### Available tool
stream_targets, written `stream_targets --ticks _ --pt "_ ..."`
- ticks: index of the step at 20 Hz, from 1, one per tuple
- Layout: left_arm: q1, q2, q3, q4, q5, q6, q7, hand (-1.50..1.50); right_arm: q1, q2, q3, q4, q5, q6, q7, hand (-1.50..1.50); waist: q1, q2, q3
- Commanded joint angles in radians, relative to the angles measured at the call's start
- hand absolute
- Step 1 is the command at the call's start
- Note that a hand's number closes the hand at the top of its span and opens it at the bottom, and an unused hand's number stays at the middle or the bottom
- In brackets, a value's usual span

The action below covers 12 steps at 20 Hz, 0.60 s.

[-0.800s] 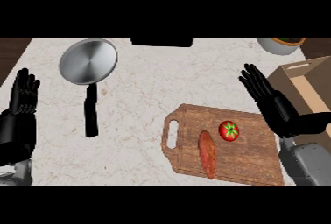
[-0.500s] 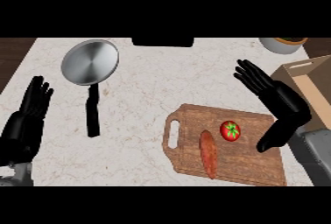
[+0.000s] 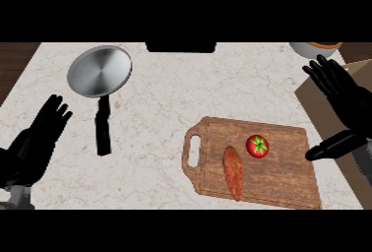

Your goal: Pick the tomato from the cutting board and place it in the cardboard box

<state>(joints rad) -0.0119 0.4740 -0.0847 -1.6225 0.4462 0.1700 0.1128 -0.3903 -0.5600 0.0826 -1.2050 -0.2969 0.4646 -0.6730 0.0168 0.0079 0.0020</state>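
A red tomato (image 3: 256,146) with a green stem sits on the wooden cutting board (image 3: 283,177) at the lower right, next to a long reddish sweet potato. My right hand (image 3: 343,96) is open, fingers spread upward, right of the board and partly over the cardboard box (image 3: 311,92) at the right edge; its thumb (image 3: 333,147) points toward the tomato without touching it. My left hand (image 3: 38,139) rests open at the lower left, fingers up.
A steel frying pan (image 3: 99,77) with a black handle (image 3: 104,127) lies at the upper left. A bowl (image 3: 317,48) stands at the top right, behind the box. A dark object (image 3: 180,47) sits at the back edge.
My right hand has shifted to the right, off the board's edge and over the box, still open. My left hand has drifted slightly right and down.
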Motion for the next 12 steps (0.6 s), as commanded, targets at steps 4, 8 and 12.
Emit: stream_targets --ticks 4,8,12 --pt "0.021 0.01 0.012 -0.015 0.022 -0.027 0.031 0.0 -0.002 -0.2 0.109 -0.122 0.288 0.026 -0.074 -1.5 -0.013 -0.013 -0.002" --pt "-0.018 0.021 0.029 -0.007 0.028 -0.021 0.062 0.0 -0.075 -0.312 0.177 -0.176 0.467 -0.033 0.046 -1.5 -0.011 -0.011 -0.003" --pt "0.004 0.016 0.032 -0.015 0.014 -0.029 0.045 0.0 -0.087 -0.307 0.261 -0.264 0.597 -0.055 0.155 -1.5 -0.011 -0.011 -0.003"
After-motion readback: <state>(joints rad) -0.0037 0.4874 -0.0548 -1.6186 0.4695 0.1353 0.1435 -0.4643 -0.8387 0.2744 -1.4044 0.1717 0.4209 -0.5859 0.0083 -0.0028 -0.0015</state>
